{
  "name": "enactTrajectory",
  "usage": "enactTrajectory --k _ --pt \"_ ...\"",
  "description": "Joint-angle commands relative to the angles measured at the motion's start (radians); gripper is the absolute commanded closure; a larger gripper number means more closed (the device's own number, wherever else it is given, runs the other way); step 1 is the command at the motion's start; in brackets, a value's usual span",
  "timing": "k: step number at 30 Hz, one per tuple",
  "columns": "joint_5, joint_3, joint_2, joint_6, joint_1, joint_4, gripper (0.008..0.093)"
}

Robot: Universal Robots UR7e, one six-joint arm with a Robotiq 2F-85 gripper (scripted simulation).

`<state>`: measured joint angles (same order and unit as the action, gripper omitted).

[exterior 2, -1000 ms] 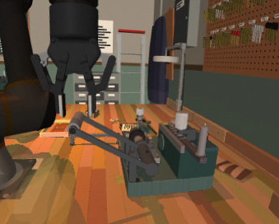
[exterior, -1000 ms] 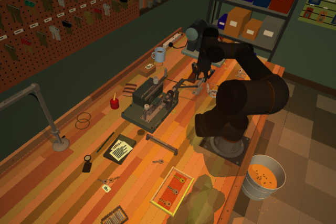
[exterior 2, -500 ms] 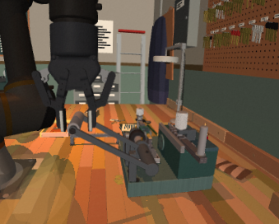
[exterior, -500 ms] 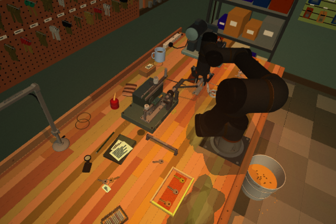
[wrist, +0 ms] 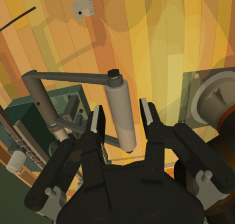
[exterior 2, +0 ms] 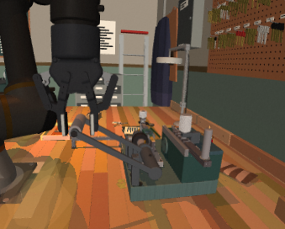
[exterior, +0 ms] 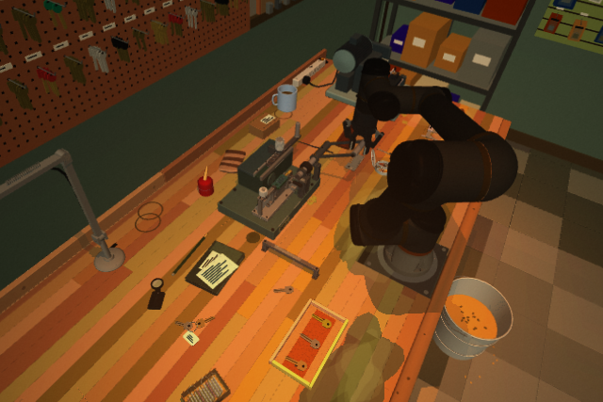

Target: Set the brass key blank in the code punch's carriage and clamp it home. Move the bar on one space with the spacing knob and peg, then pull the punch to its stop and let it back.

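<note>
My gripper (wrist: 122, 116) straddles the grey cylindrical grip (wrist: 121, 114) of the punch lever (exterior 2: 112, 145), its fingers open on either side of the grip and holding nothing. The lever runs from that grip back to the green code punch (exterior: 270, 188) in the middle of the bench. On the punch sit the notched spacing bar (exterior 2: 187, 145), a knurled white knob (exterior 2: 185, 123) and an upright peg (exterior 2: 207, 142). A brass key blank lies in the carriage (exterior: 278, 181). The clamp is partly hidden behind the lever's shaft.
A yellow-rimmed tray (exterior: 309, 338) with three brass blanks lies at the near bench edge. A mug (exterior: 285, 96), a red oil can, a notepad (exterior: 215, 267) and a steel rule (exterior: 290, 258) surround the punch. My arm's base (exterior: 406, 261) stands to the right.
</note>
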<state>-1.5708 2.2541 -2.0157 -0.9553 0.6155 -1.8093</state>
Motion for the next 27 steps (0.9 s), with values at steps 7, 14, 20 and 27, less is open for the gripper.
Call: enactTrajectory --k 7,14,20,27 --pt "0.000 0.000 0.000 0.000 0.000 0.000 0.0669" --pt "0.000 0.000 0.000 0.000 0.000 0.000 0.0809" --pt "0.000 0.000 0.000 0.000 0.000 0.000 0.0929" --pt "0.000 0.000 -0.001 -0.001 -0.001 0.000 0.0934"
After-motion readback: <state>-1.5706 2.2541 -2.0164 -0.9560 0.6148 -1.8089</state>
